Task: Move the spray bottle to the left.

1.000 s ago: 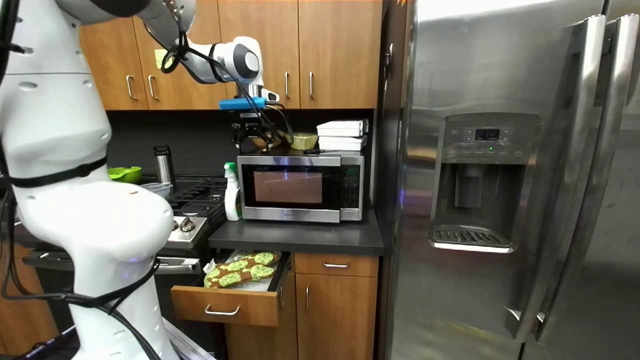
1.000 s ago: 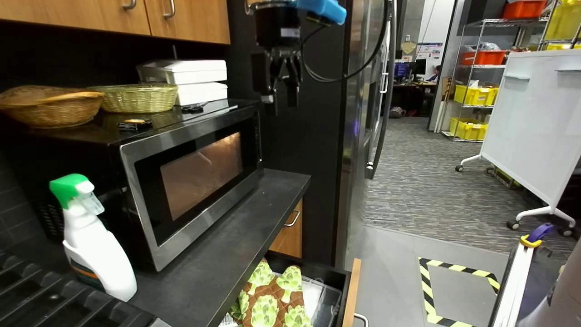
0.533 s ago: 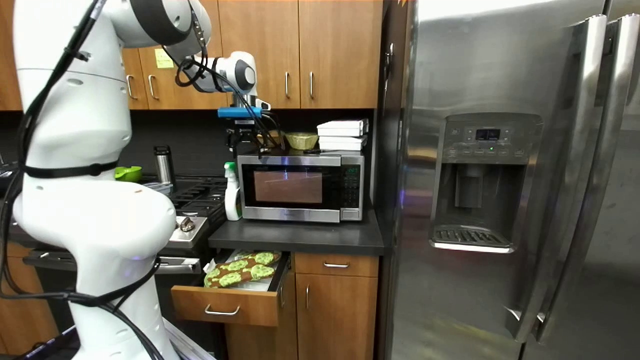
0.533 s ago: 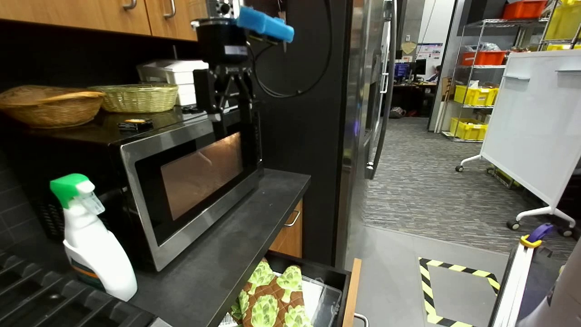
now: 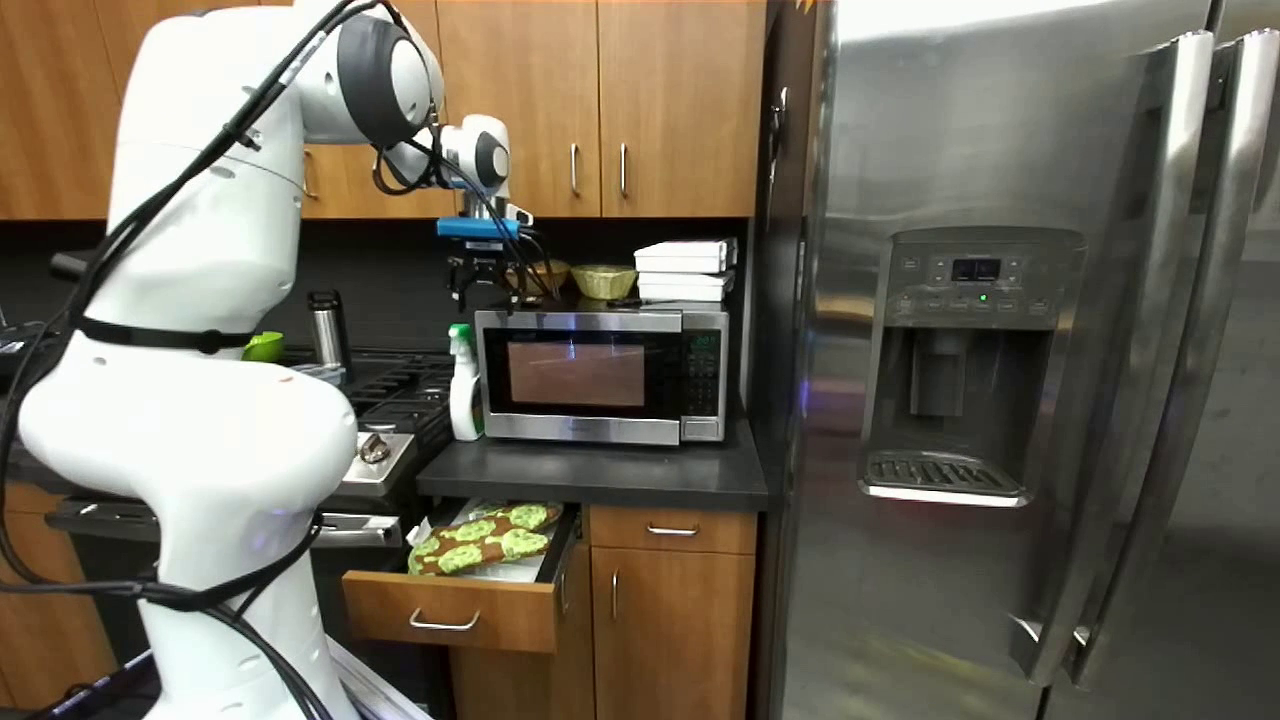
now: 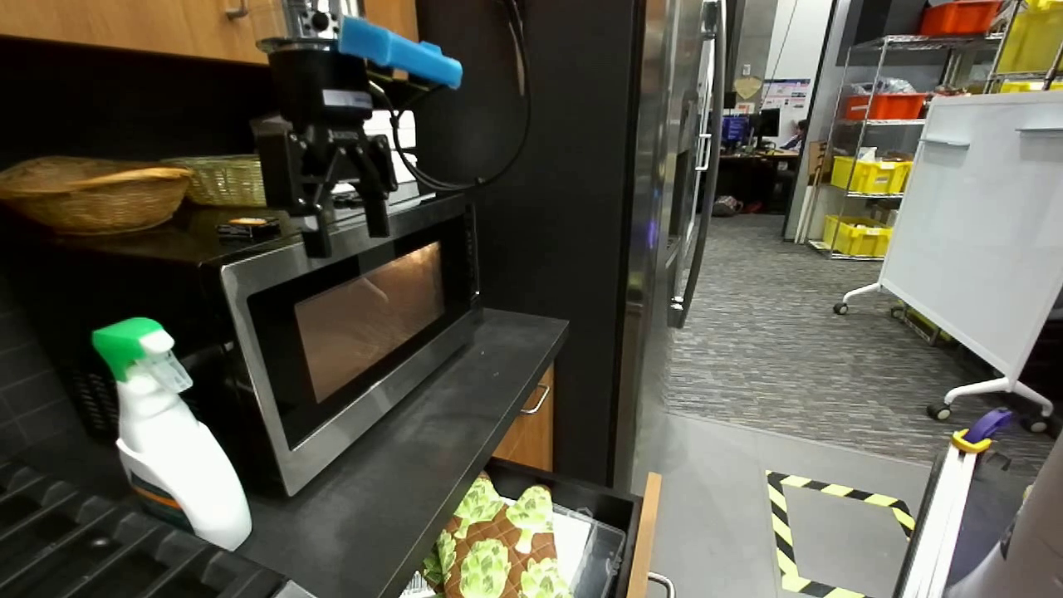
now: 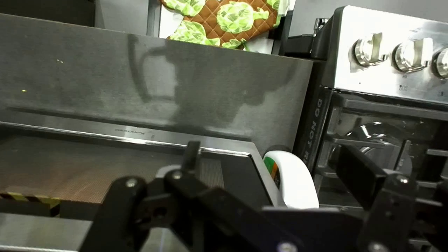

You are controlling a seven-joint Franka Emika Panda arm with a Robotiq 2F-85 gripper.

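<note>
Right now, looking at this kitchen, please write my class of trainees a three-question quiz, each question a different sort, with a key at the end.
1. Multiple choice: which of these lies in the open drawer? A) a thermos; B) a quilted cloth; C) a green bowl.
2. Fill in: in the wrist view, the bottle shows between the microwave and the ____.
3. True or false: the hand is open and apart from the bottle.

Key: 1. B. 2. stove. 3. True.
</note>
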